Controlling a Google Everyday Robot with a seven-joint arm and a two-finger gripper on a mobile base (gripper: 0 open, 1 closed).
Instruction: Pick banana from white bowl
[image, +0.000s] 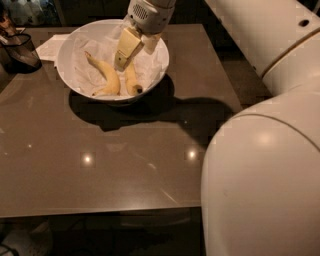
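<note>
The white bowl (75, 80), lined with crumpled white paper, stands at the far left of the brown table. Two bananas lie inside: one (106, 75) curved on the left, one (131, 82) on the right with its dark end toward me. My gripper (134, 57) reaches down into the bowl from above, its cream fingers (127, 47) open, tips just above the top of the right banana and between the two. It holds nothing.
A dark glass vessel (21, 51) stands at the table's far left edge. A white napkin (50, 46) lies behind the bowl. My white arm (260, 165) fills the right side of the view. The brown table (100, 165) stretches toward me.
</note>
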